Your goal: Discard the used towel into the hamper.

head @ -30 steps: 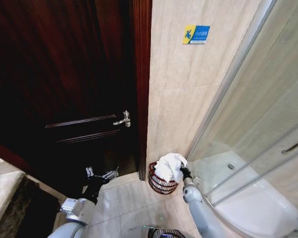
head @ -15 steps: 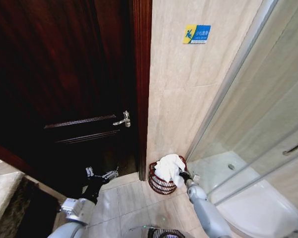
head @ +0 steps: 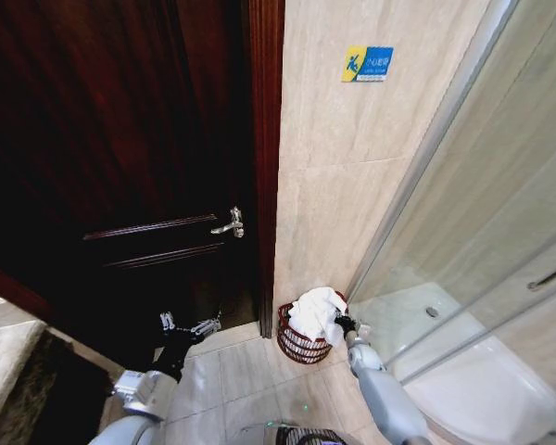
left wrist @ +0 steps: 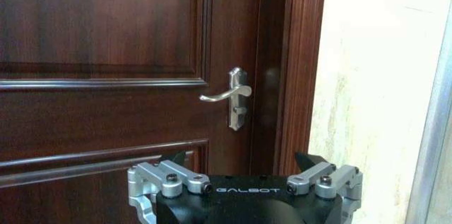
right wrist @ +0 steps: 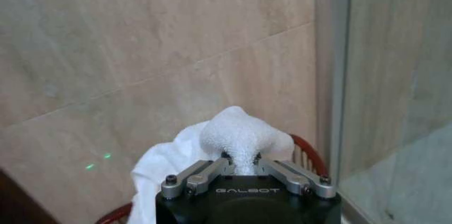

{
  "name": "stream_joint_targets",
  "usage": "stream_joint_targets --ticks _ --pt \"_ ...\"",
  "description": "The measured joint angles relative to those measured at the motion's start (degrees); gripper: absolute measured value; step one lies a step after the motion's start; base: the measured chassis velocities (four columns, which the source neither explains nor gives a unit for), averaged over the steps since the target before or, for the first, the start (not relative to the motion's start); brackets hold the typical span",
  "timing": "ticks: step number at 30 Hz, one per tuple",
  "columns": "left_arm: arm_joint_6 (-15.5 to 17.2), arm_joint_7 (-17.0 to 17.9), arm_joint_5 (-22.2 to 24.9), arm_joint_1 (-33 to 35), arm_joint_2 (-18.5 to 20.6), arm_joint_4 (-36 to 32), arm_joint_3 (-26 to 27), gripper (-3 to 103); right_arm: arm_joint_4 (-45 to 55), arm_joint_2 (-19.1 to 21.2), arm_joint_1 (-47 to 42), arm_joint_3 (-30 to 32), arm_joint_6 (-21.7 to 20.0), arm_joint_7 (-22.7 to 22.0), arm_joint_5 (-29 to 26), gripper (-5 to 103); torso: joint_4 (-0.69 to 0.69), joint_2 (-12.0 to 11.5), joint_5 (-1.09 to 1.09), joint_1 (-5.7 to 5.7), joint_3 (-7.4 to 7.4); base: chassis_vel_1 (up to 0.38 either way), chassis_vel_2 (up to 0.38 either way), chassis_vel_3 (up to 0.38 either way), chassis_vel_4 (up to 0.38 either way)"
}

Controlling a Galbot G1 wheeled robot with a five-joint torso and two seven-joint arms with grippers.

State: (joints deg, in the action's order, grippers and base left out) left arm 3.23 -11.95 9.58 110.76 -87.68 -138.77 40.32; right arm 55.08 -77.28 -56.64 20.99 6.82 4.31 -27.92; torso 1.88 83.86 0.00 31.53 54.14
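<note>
A white towel [head: 315,311] lies bunched on top of the hamper [head: 296,344], a small reddish-brown wire basket on the floor against the tiled wall. My right gripper [head: 343,324] is at the hamper's right rim, shut on a fold of the towel [right wrist: 236,136]. In the right wrist view the hamper's red rim [right wrist: 307,152] shows behind the cloth. My left gripper [head: 189,324] hangs open in front of the dark door, well left of the hamper, its fingers [left wrist: 173,173] spread with nothing between them.
A dark wooden door [head: 120,167] with a silver lever handle [head: 230,223] stands left of the hamper. A glass shower enclosure [head: 482,278] with a white tray rises at the right. A second wire basket [head: 301,436] sits at the bottom edge. Beige floor tiles lie between.
My right arm has drawn nearer and lower, and the gripper has shifted slightly right along the hamper's rim with the towel. The left arm has not moved.
</note>
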Motion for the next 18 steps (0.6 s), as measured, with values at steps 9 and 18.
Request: stream_joint_targets --ticks 9,18 --pt "0.0 0.0 0.0 0.0 0.0 0.0 0.0 100 0.47 -0.36 -1.24 0.42 -0.57 2.29 0.23 5 0.01 0.0 0.0 -0.02 0.0 0.0 0.0 0.0 0.0" --pt "0.0 0.0 0.0 0.0 0.0 0.0 0.0 100 -1.7 -0.03 -1.01 -0.85 1.05 6.06 -0.72 5 0.01 -0.01 0.0 0.01 0.01 0.0 0.0 0.0 0.0"
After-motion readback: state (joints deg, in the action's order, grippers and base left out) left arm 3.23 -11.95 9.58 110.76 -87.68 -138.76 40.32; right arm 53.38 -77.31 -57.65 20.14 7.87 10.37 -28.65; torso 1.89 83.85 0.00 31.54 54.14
